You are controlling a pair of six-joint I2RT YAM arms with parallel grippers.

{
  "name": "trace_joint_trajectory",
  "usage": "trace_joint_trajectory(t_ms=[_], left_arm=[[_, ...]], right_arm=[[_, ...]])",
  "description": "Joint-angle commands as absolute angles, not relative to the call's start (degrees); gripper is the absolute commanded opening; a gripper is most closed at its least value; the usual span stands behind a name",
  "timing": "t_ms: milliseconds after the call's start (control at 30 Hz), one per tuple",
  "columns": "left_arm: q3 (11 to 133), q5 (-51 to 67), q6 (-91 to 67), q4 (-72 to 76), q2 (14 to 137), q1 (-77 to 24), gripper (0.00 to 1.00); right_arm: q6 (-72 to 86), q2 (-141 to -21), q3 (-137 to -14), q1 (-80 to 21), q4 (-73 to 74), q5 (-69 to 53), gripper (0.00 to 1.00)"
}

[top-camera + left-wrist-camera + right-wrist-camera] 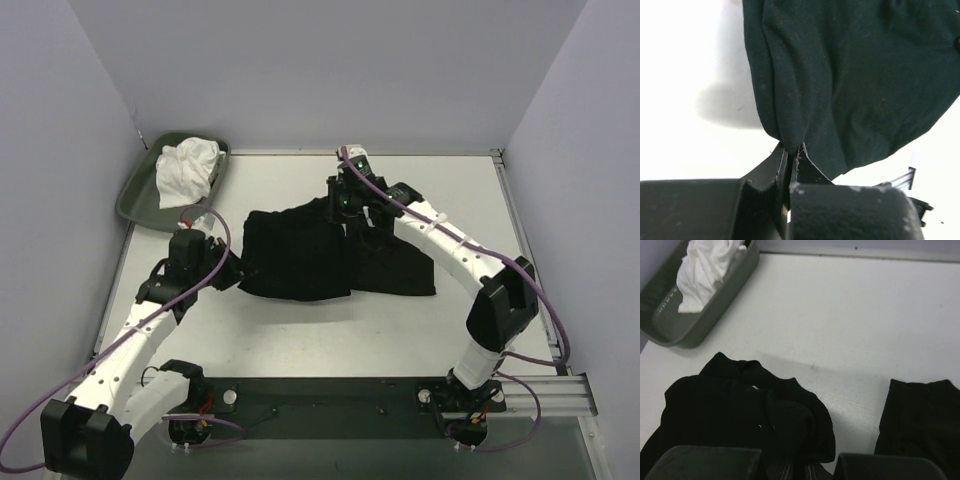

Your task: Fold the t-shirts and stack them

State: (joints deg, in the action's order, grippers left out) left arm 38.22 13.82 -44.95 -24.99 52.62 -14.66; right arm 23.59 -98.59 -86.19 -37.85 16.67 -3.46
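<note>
You're clamping the black t-shirt (300,255) at both ends: left tool (790,150) is pinching its left edge, right tool (799,471) is pinching its far edge. It's held up over mid-counter (300,340).

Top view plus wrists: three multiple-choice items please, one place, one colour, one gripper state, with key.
1. Where does the grey-green tray sit?
A) far left corner of the table
B) near right corner
C) middle of the near edge

2. What colour is the cloth in the tray?
A) black
B) white
C) blue

3. What is the left gripper doing?
A) open in the air
B) shut on the black t-shirt edge
C) gripping the tray

Key:
1 A: top view shows it there.
2 B: crumpled white cloth lies inside.
3 B: left wrist view shows cloth pinched in its shut jaws.
</note>
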Motion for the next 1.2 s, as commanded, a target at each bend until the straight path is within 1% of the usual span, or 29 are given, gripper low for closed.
trace_joint_trajectory(t_ms=[0,100,267,567,600,733,900,1167], left_arm=[[44.8,16.0,-45.7,-21.2,54.3,-16.8,0.0],[49.0,14.9,-46.2,-19.0,58.3,-19.3,0.0],[54.7,12.2,-47.5,-13.5,65.6,-27.7,0.0],[61.3,8.4,-48.9,-6.8,79.4,-38.2,0.0],[62.5,7.8,-49.0,-6.6,80.5,-38.8,0.0],[64.2,6.2,-49.4,-4.2,86.6,-41.5,0.0],[66.4,6.8,-49.5,-1.7,92.8,-43.6,0.0],[69.0,6.0,-48.9,-0.8,98.3,-46.0,0.0]], right_arm=[[22.4,-93.7,-92.1,-35.0,23.4,2.1,0.0],[22.5,-92.3,-93.8,-32.5,25.7,2.4,0.0],[23.0,-88.9,-93.3,-28.4,27.5,2.5,0.0],[23.8,-84.6,-88.9,-17.4,28.7,0.4,0.0],[24.1,-84.1,-88.2,-16.6,28.6,-2.0,0.0],[24.3,-82.5,-84.6,-13.6,28.0,-2.7,0.0],[26.2,-80.5,-77.2,-7.3,24.0,-6.4,0.0],[26.5,-82.9,-75.7,-3.3,21.9,-8.9,0.0]])
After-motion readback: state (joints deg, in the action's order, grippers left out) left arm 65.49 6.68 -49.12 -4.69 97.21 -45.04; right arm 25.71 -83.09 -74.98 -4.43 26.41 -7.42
